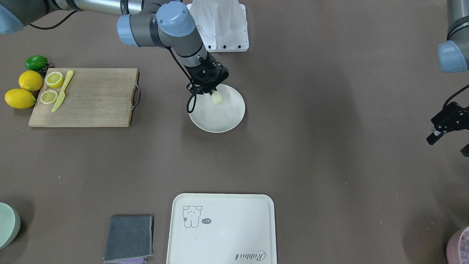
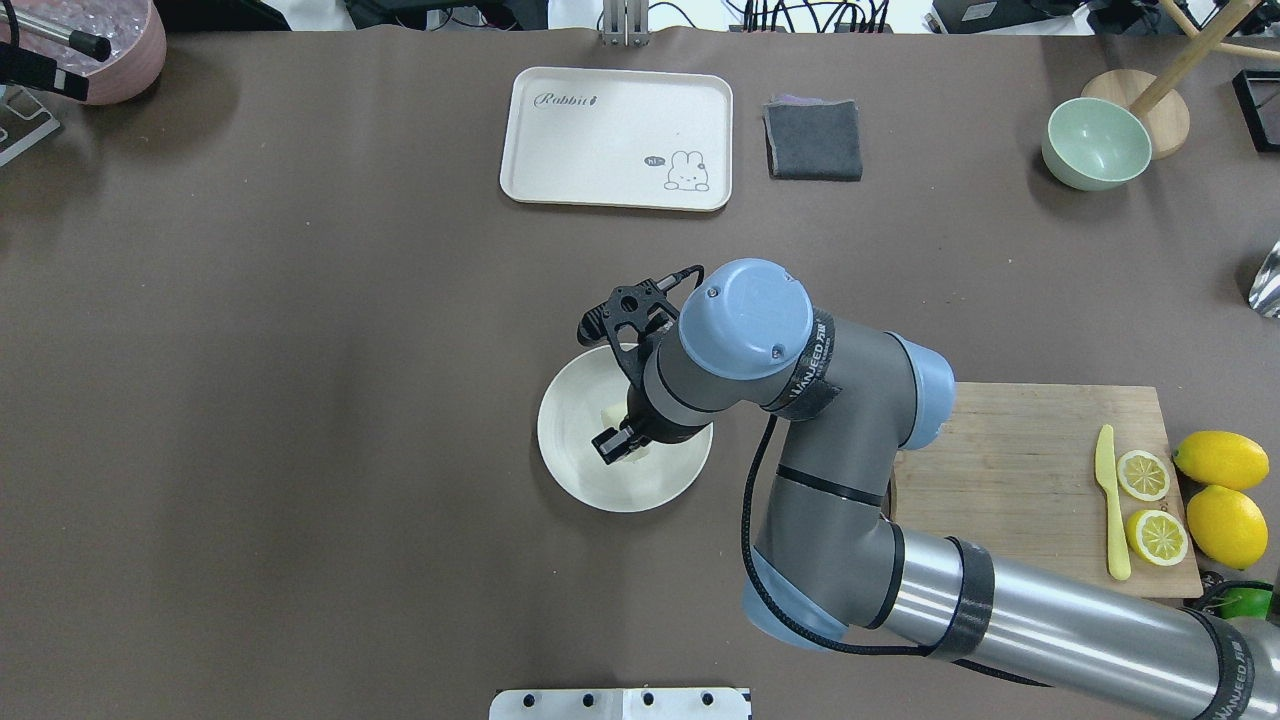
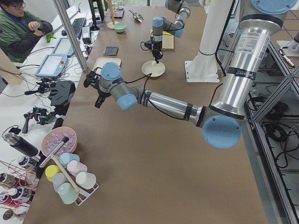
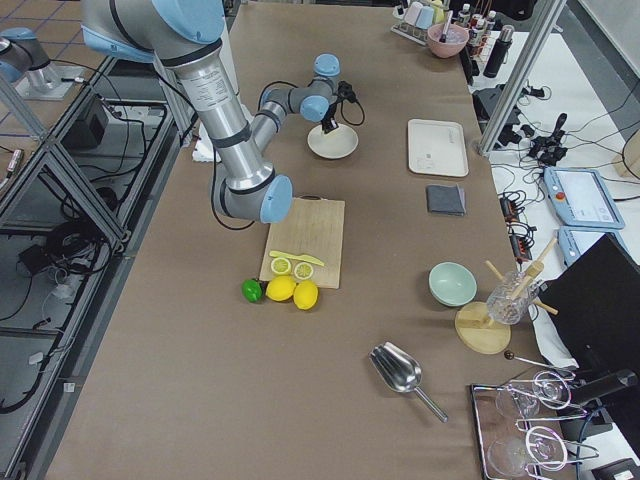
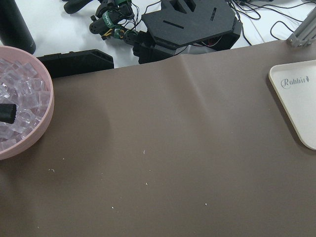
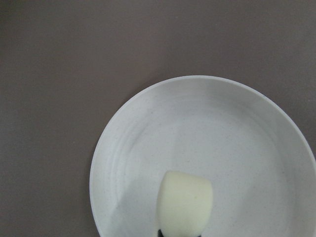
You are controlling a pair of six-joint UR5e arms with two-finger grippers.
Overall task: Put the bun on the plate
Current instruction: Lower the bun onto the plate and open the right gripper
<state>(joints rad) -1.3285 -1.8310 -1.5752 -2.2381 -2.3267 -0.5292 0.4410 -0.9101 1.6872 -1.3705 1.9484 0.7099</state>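
Where brown covering spans the table, bun hangs above plate.

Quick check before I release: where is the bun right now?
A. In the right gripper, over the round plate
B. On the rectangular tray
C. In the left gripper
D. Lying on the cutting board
A: the bun is pinched by the right gripper over the plate, and the right wrist view shows the plate directly beneath it.
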